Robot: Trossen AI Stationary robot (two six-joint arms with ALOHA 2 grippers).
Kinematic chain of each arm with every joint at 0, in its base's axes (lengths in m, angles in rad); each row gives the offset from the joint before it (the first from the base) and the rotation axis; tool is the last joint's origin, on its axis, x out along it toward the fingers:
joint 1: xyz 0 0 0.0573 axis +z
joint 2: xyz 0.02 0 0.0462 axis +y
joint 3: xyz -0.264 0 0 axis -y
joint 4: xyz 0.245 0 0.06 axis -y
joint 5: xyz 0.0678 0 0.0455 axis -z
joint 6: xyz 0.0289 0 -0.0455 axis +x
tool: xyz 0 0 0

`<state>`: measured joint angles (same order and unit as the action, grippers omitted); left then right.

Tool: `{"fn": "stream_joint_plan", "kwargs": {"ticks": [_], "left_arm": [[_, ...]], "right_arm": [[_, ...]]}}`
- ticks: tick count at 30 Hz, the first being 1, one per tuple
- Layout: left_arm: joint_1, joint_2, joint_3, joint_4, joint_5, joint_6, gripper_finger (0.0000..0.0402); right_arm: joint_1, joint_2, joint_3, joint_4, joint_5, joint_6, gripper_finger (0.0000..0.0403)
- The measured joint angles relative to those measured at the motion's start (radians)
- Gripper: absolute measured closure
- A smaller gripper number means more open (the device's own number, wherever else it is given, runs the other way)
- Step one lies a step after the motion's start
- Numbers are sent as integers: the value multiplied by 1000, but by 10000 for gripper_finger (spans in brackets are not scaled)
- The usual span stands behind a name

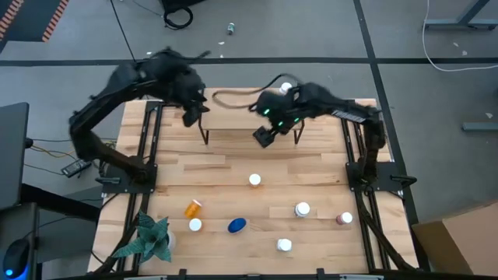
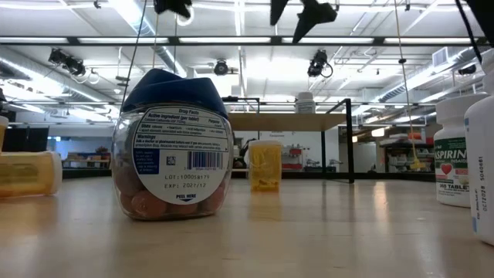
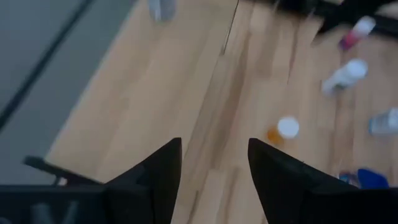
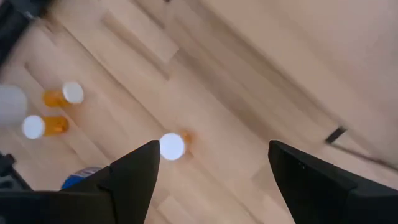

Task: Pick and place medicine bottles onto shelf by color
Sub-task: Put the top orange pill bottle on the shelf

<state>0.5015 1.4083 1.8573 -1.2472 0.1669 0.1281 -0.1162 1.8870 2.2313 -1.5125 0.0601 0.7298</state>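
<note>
The shelf (image 1: 249, 118), a light board on thin black legs, stands at the table's far middle, with one white-capped bottle (image 1: 286, 88) standing on its far right part. Several bottles stand or lie on the near half of the table: an upright orange one (image 1: 254, 180), an orange one on its side (image 1: 193, 208), a blue-lidded one (image 1: 237, 225), white ones (image 1: 302, 209) and a dark red one (image 1: 345, 218). My left gripper (image 1: 191, 117) is open and empty over the shelf's left end. My right gripper (image 1: 264, 136) is open and empty over the shelf's near edge.
A green plant (image 1: 148, 237) stands at the near left corner. Black frame rails (image 1: 148, 148) run along both table sides. In the low view the blue-lidded bottle (image 2: 174, 147) stands close to the camera, with an aspirin bottle (image 2: 459, 150) at the right.
</note>
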Motion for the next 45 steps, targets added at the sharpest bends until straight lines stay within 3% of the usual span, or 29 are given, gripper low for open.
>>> {"fn": "stream_joint_plan", "kwargs": {"ticks": [9,15,21,30,34,40,45], "left_arm": [[-13,-280,-246,186,77,-46,219],[-43,-494,-480,383,126,-181,218],[-92,-628,-609,531,126,-284,224],[-137,-683,-656,534,115,-347,224],[-153,-685,-656,537,114,-348,229],[-169,-684,-656,536,114,-362,228],[-177,-684,-656,534,114,-374,229]], "right_arm": [[96,165,-2,-7,-5,129,95],[145,183,-2,113,-6,191,95],[183,195,1,100,56,225,95],[167,249,-8,64,13,210,95],[158,247,-64,95,5,225,95],[169,249,-218,162,-137,227,95],[179,248,-249,192,-136,229,93]]}}
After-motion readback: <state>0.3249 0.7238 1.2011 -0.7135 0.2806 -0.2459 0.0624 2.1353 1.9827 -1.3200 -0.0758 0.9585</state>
